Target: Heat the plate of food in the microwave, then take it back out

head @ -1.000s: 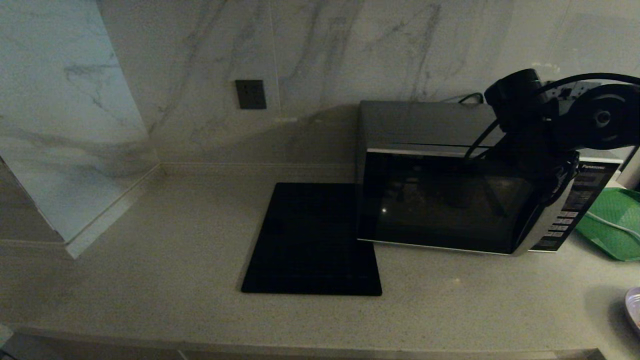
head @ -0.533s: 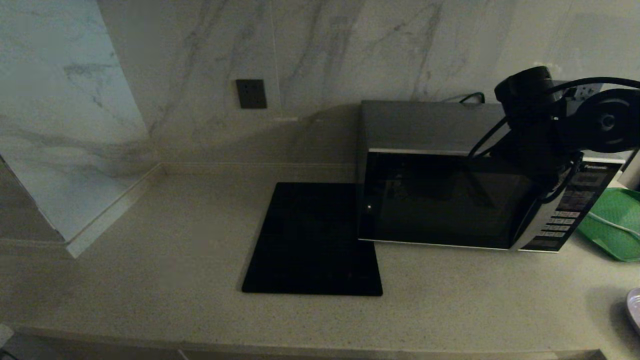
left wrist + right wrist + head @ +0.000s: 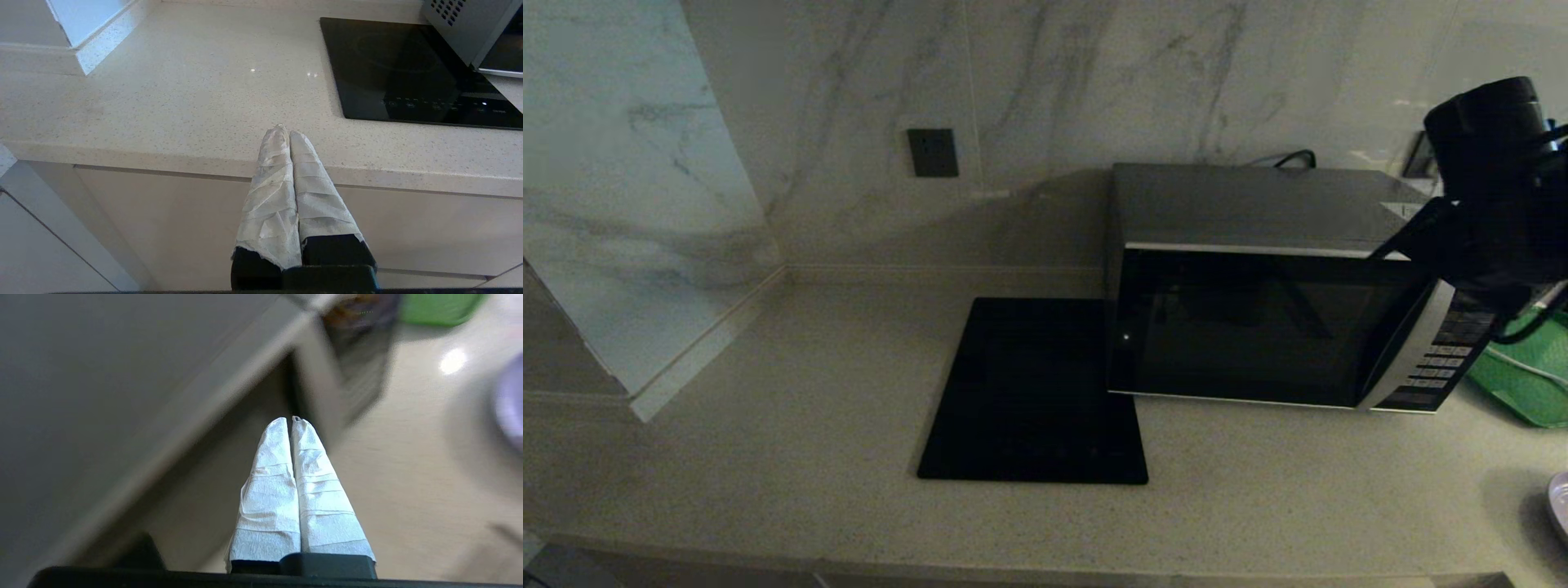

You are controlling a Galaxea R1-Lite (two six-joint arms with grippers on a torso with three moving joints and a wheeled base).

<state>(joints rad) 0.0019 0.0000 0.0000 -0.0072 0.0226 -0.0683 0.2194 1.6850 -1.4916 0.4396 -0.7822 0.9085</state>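
1. The large silver-and-black microwave point(image 3: 1258, 322) with its dark glass door stands at the back right of the pale speckled stone surface point(image 3: 768, 457), its door fully shut. That door has just been pushed shut with the plate outside, so we judge the task to be at its end.

2. The small round pale lilac plate of food point(image 3: 1560, 502) lies at the right edge of the head view, only a sliver of its rim showing, on the surface well in front of the microwave's button panel. The food on it is not visible from here; in the right wrist view the plate point(image 3: 510, 400) is only a lilac blur. It sits within the right arm's reach, which fits that arm doing the work.

3. Our right tool point(image 3: 291, 420) has its two white-wrapped fingers pressed together and holds nothing. It hangs in the air beside the microwave's right front corner, above the surface. Narrowed fingers suit pushing a door shut more than gripping, in our judgement.

4. Our left tool point(image 3: 284, 132) is likewise pinched shut and empty, parked low in front of the surface's edge, clear of the work.

5. A flat black square cooktop point(image 3: 1033, 392) lies just left of the microwave, touching its lower left corner, and a green tray point(image 3: 1523, 371) rests to the right, behind the panel side.
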